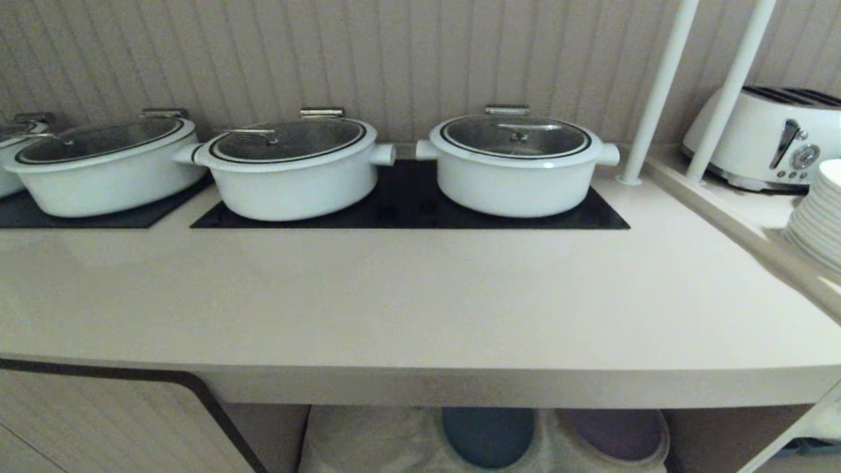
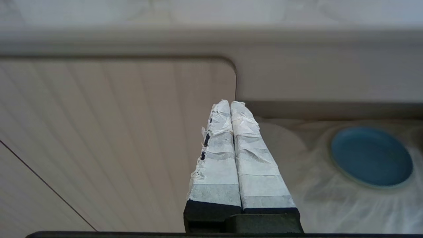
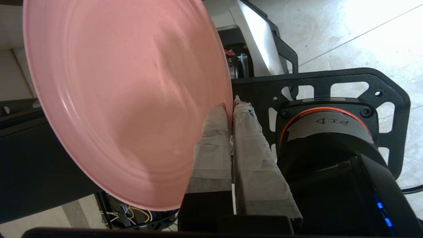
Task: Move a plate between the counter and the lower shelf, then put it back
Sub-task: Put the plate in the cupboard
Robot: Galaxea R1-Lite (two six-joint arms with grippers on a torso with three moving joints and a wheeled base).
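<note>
In the right wrist view the pink plate point(image 3: 125, 99) hangs in the air over my own base, its rim pinched between the taped fingers of my right gripper point(image 3: 230, 107), which is shut on it. The head view shows no pink plate and neither arm. The beige counter point(image 1: 420, 295) fills the middle of the head view. Below its front edge the lower shelf point(image 1: 368, 440) shows with its white cloth. My left gripper point(image 2: 230, 103) is shut on nothing and hangs in front of the cabinet beside the shelf point(image 2: 330, 198).
Four white lidded pots point(image 1: 516, 161) stand on black panels point(image 1: 407, 203) at the counter's back. A toaster point(image 1: 769, 138) and stacked white plates point(image 1: 818, 217) sit on the right ledge behind two white poles point(image 1: 657, 92). A blue plate point(image 1: 487, 435) and a purple plate point(image 1: 617, 433) lie on the shelf cloth.
</note>
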